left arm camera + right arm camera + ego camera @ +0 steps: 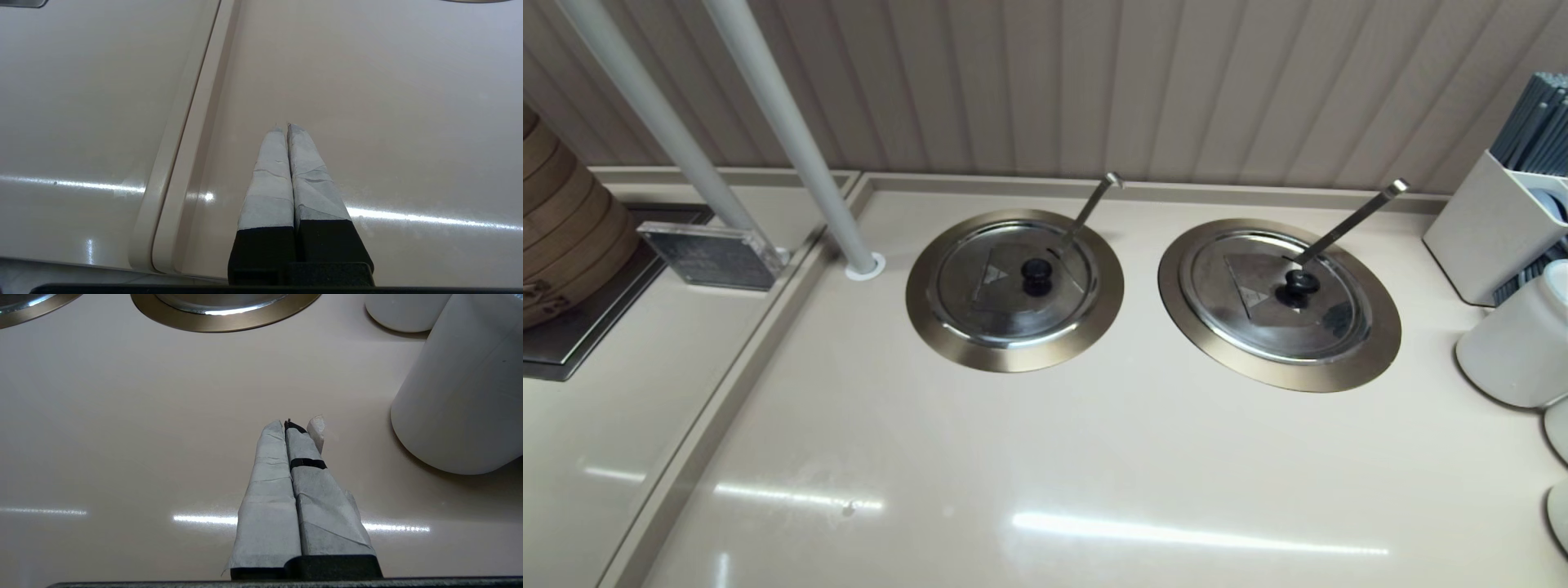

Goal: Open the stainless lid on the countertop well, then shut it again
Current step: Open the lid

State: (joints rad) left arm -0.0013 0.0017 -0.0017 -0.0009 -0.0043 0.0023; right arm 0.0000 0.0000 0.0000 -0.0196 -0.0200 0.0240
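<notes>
Steel and shiny, the lid sits flat on the left well, with a thin ladle handle poking out behind. Both arms wait near, over bare counter: left gripper pressed together, right gripper too.

The left gripper hangs over bare countertop, its 2 fingers pressed together, a raised seam just beside it on its left. Ahead of it and to its right sits the countertop well, with the stainless lid seated in it and a ladle handle slanting up past the lid's far edge. The right gripper, fingers likewise together, has the twin well ahead of it and a round container near on its right, a second one behind that.
</notes>
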